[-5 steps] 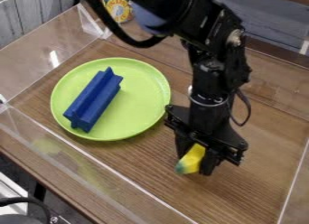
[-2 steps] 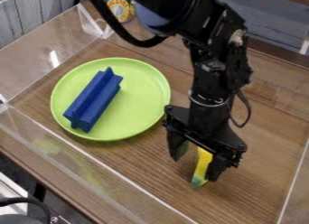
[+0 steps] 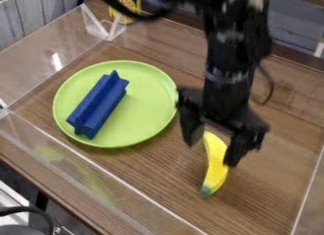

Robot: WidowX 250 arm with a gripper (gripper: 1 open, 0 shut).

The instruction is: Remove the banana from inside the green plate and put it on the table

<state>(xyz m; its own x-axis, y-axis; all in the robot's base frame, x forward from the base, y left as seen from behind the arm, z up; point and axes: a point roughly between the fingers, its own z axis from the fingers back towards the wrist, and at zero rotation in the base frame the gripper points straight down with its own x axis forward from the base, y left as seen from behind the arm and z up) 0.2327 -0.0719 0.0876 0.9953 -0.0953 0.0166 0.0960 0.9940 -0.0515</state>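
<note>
The banana (image 3: 215, 167) lies on the brown wood table (image 3: 133, 187), to the right of the green plate (image 3: 150, 104) and outside its rim. My gripper (image 3: 217, 142) hangs straight down just above the banana's upper end, open, with its fingers (image 3: 190, 127) spread on either side and nothing held. The arm is blurred with motion.
A blue ridged block (image 3: 97, 104) rests on the plate's left half. Clear acrylic walls (image 3: 38, 135) border the tabletop on the left, front and right.
The gripper was shut on the banana at table level; it has opened, left the banana on the wood and risen above it.
</note>
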